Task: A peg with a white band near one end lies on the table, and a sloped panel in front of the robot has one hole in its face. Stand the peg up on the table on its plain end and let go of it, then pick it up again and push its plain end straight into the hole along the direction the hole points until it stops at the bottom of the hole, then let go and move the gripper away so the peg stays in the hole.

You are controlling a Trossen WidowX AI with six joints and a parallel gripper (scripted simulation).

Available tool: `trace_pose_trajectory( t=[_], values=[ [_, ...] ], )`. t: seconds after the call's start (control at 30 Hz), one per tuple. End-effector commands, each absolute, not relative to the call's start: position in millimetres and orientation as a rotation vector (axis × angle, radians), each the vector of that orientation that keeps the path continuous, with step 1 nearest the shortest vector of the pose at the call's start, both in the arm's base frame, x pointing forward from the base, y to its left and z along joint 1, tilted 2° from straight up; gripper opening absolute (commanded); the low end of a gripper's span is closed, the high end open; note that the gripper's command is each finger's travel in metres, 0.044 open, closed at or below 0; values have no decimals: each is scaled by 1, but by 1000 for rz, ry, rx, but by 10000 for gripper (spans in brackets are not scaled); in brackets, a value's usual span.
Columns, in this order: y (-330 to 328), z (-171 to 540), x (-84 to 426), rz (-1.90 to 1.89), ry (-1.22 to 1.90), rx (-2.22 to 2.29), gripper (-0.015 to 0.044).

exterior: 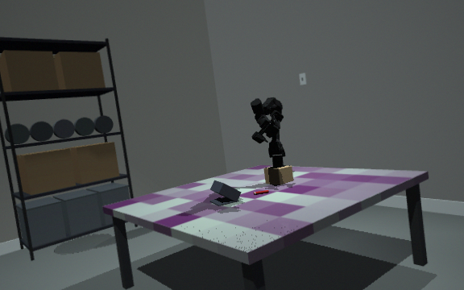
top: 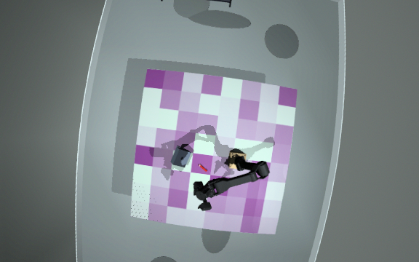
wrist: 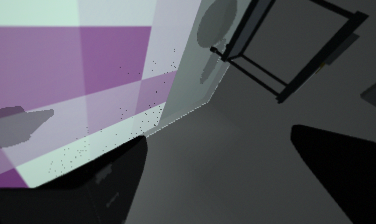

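The red peg lies on its side on the table, between the sloped panel and the arm's base. A pale band shows near its end toward the panel. The grey-blue sloped panel stands tilted on a dark stand; its hole cannot be made out clearly. My gripper is open and empty, high above the table and off to one side of the peg. In the wrist view its two dark fingers stand wide apart; neither peg nor panel shows there.
The arm's tan base block stands on the checkered table, beyond the peg from the panel. The arm's shadow falls across the table. A shelf rack stands away from the table.
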State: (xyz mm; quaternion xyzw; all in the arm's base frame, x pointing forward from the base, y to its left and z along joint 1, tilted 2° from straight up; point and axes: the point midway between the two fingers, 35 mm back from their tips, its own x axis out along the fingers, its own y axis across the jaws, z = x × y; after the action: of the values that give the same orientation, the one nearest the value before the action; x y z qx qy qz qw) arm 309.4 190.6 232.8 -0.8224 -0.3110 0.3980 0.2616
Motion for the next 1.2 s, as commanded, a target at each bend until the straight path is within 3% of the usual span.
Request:
trace_pose_trajectory(
  t=[0.0, 0.6, 1.17],
  values=[
    [182, 216, 319, 1144, -717, -2205, 440],
    [124, 115, 339, 1475, -54, -2030, 440],
    [58, 28, 313, 1762, 603, -1810, 440]
  ],
)
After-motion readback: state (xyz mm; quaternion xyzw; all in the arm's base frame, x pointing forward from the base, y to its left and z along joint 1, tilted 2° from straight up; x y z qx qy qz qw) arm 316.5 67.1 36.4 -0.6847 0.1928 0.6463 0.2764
